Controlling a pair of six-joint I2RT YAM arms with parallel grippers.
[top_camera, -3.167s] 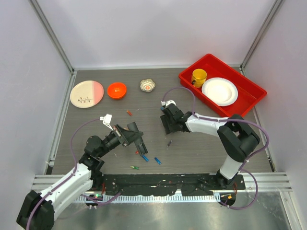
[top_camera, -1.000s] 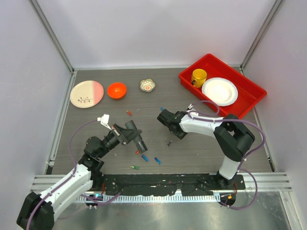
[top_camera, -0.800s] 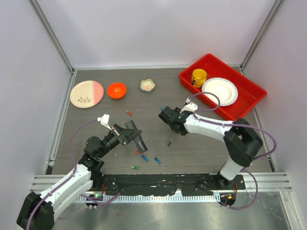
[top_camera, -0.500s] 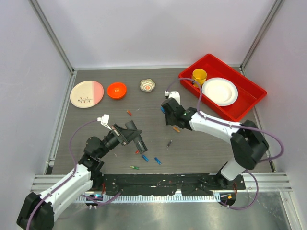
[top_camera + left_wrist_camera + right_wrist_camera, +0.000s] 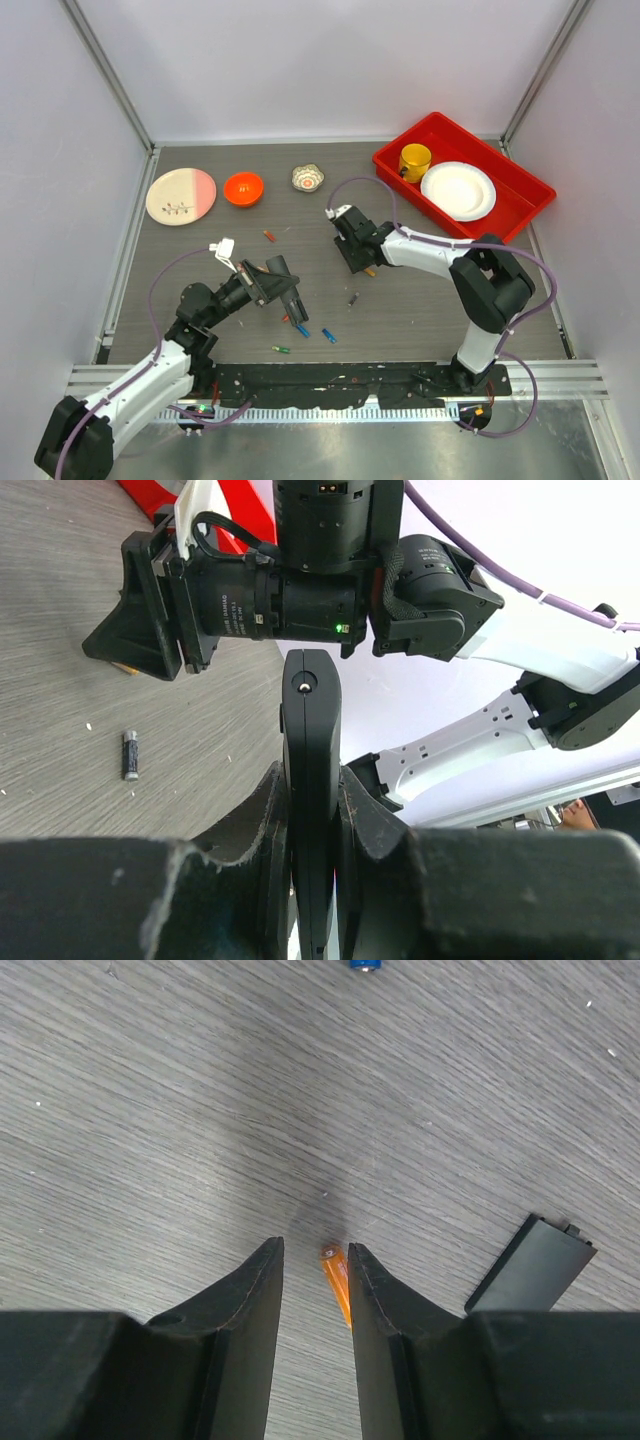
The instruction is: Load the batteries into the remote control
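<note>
The right gripper (image 5: 315, 1255) points down at the middle of the worktop (image 5: 430, 310). Its jaws are narrow but not closed, and an orange battery (image 5: 336, 1275) lies between them, against one finger. A flat black cover (image 5: 530, 1265) lies just beside it. The left gripper (image 5: 312, 780) clamps the remote control (image 5: 311, 700) edge-on. Blue batteries (image 5: 302, 329) and a green battery (image 5: 281, 349) lie beyond it, toward the worktop's near edge.

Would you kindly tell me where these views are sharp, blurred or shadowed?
Top external: evenly lit, sharp, batteries tiny. Right wrist: wood grain crisp, a soft shadow on the table ahead of the orange battery; fingers nearly black. Left wrist: remote control sharp, near fingers dark.
</note>
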